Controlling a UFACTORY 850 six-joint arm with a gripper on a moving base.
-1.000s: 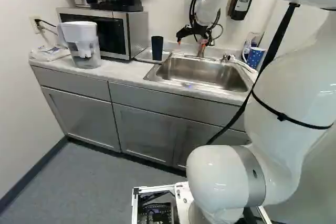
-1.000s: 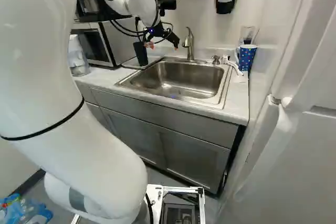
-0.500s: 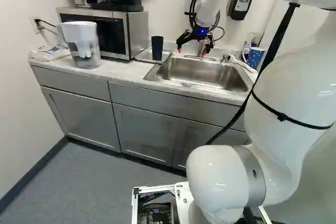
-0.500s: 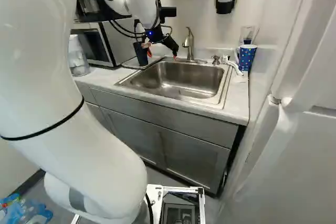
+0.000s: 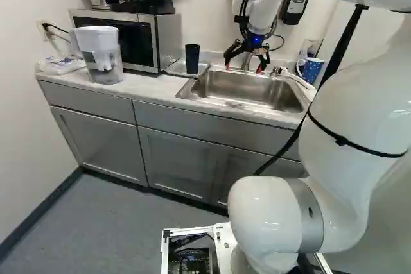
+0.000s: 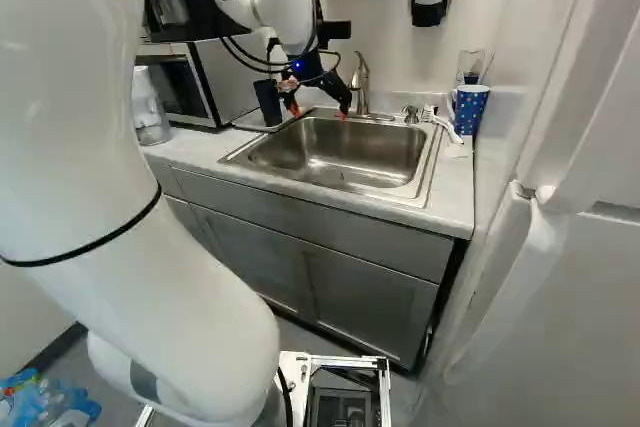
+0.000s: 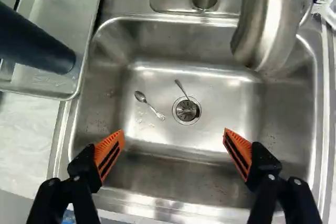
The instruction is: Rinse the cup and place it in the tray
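- Orange pads (image 7: 109, 156) face each other wide apart on the black gripper (image 5: 244, 68); it is released, with only the steel sink (image 7: 178, 145) showing between them.
- Compared with one second ago, the arm (image 5: 265, 14) has carried the gripper lower and toward the right in both base views, so that it now hangs near the faucet (image 6: 361, 87), over the back left part of the sink.
- Half a second ago it was already on that path; the shift since then is smaller, again toward the right and a little down.
- Dark and tall, the cup (image 5: 192, 59) has kept its place: it stands upright in the tray (image 7: 52, 3), apart from the gripper.
- That tray also lies as before, toward the back edge of the counter (image 5: 141, 88), just beside the left edge of the sink.
- Blue with dots, the mug (image 6: 470, 107) has not shifted either, near the counter's back right corner.
- Silvery in the wrist view, one spoon (image 7: 140, 96) lies on the basin floor and another spoon (image 7: 181, 87) reaches the drain (image 7: 184, 120), both ahead of the gripper.
- White and clear, the pitcher (image 5: 101, 62) stays toward the counter's left end, in front of the microwave (image 5: 135, 40).
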